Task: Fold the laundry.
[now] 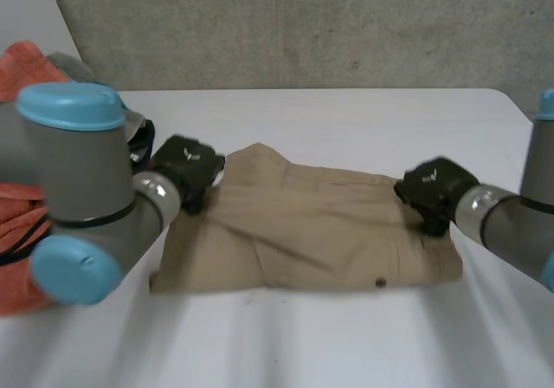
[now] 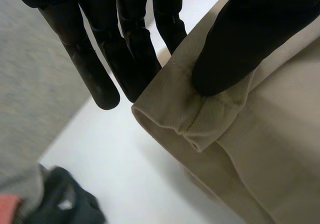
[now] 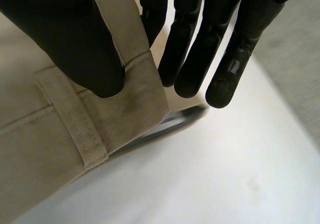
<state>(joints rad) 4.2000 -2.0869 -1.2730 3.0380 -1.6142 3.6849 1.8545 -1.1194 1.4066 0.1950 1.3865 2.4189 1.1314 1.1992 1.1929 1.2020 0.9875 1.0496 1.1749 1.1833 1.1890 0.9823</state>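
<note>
the khaki trousers are held up folded by both hands mid-table. the wrist views reveal the grips: the left hand pinches a far-edge corner under its thumb, and the right hand pinches the waistband beside a belt loop. the head view adds orange cloth by the left arm.

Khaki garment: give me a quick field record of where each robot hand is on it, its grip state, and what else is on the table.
garment: khaki garment, partly folded, held up over the white table
left robot hand: far left corner, thumb on top, fingers behind the edge, pinching it
right robot hand: far right corner by a belt loop, thumb on top, pinching it
corners: both appear raised off the table
other: orange cloth pile beside the left arm
</note>
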